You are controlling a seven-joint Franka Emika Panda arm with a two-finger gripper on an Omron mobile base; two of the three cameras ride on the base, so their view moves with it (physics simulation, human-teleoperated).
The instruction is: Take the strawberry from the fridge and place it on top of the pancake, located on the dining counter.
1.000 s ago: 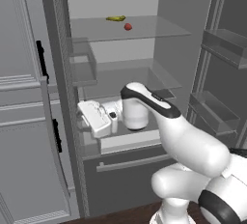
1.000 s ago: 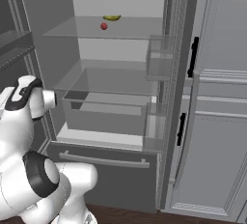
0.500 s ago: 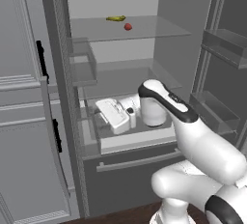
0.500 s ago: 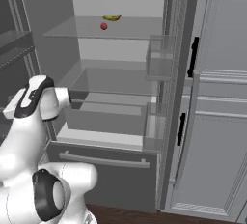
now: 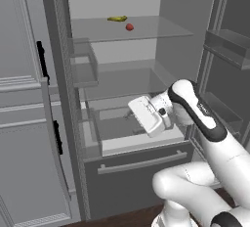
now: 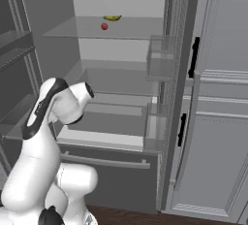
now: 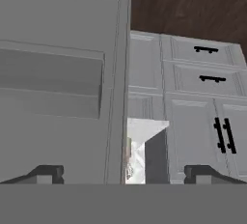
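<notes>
Fridge (image 5: 161, 50) doors open. Strawberry (image 5: 129, 27) sits on top shelf by yellow fruit (image 5: 117, 18). Gripper (image 7: 123, 172) spread wide, empty, low down. Next: lift arm up to strawberry.

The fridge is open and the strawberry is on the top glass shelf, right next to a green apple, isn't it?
Not quite. The fridge is open and the strawberry sits on the top glass shelf, but beside it lies a small yellow fruit, not a green apple. The left base view shows it.
</notes>
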